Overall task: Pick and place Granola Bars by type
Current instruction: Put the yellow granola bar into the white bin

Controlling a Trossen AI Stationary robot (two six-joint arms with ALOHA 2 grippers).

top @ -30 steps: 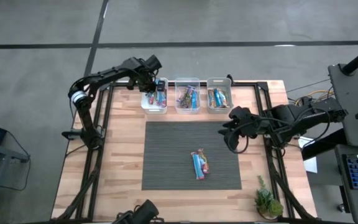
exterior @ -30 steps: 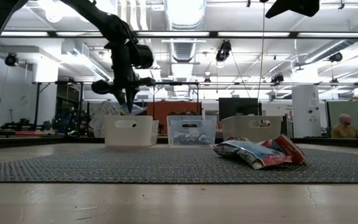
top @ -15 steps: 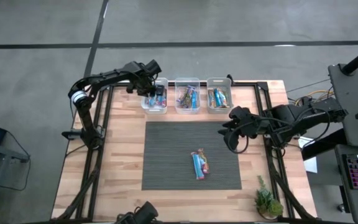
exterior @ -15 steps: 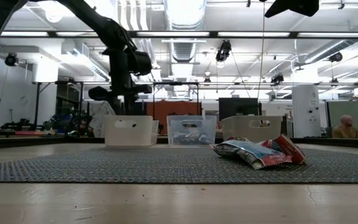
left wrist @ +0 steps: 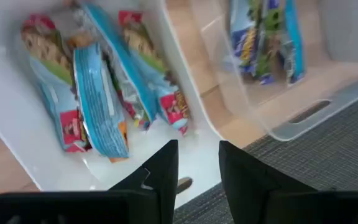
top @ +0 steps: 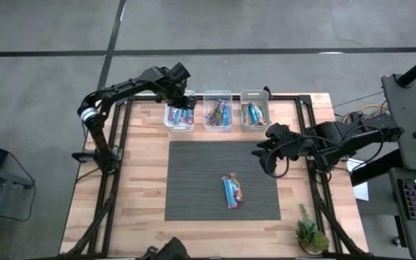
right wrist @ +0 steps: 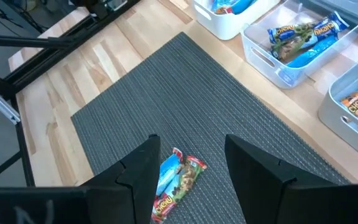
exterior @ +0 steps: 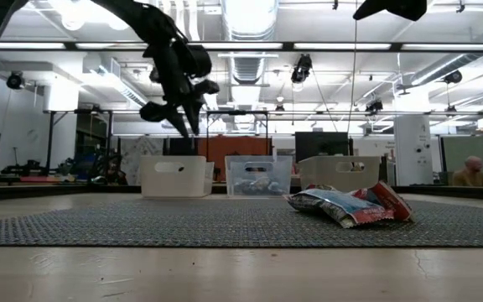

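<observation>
Bars (top: 232,190): two left on the mat, one sort done.
My left end effector (left wrist: 196,163) hangs open and empty over the left bin (top: 170,123); the right end effector (right wrist: 188,163), open, should take them next.

Blue-and-red granola bars (top: 232,191) on a dark-grey ribbed mat (top: 201,173) — pale wood table (top: 143,180).

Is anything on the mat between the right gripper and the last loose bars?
Nothing visible. The right gripper hovers with open jaws over the dark ribbed mat; two blue-and-red foil-wrapped granola bars lie together there, only bare mat between them and the gripper.
</observation>
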